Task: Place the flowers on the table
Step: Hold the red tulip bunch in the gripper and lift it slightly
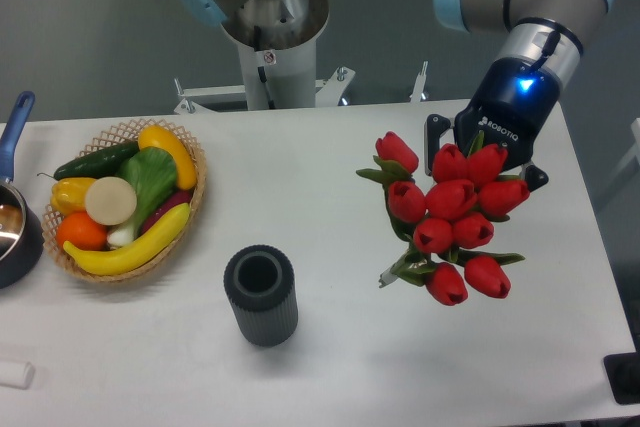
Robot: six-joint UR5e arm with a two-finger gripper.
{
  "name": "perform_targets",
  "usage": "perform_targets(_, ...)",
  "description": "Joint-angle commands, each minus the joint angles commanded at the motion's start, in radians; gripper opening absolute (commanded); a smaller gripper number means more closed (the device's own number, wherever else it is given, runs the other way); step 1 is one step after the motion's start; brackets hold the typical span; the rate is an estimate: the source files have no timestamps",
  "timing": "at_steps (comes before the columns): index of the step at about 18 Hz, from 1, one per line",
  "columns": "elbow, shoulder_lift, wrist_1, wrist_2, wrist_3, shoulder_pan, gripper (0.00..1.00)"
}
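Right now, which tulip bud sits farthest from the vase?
The bud at the bunch's upper right, the outermost one; the flowers are held by the gripper, well right of the dark ribbed vase.

Counted: one bunch of flowers (452, 215), ten red tulip buds visible. One table (340, 347). One dark ribbed vase (261, 295). One wicker basket (190, 209) holding one banana (130, 245), one cucumber (97, 160), one orange (82, 231), two yellow peppers (168, 152); other produce partly hidden, not tallied. One blue-handled pot (15, 217). One gripper (487, 152).
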Motion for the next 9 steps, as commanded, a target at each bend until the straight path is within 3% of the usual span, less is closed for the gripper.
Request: perform_targets(9, -0.017, 0.006, -0.002, 0.028, 0.012, 0.0, 0.3)
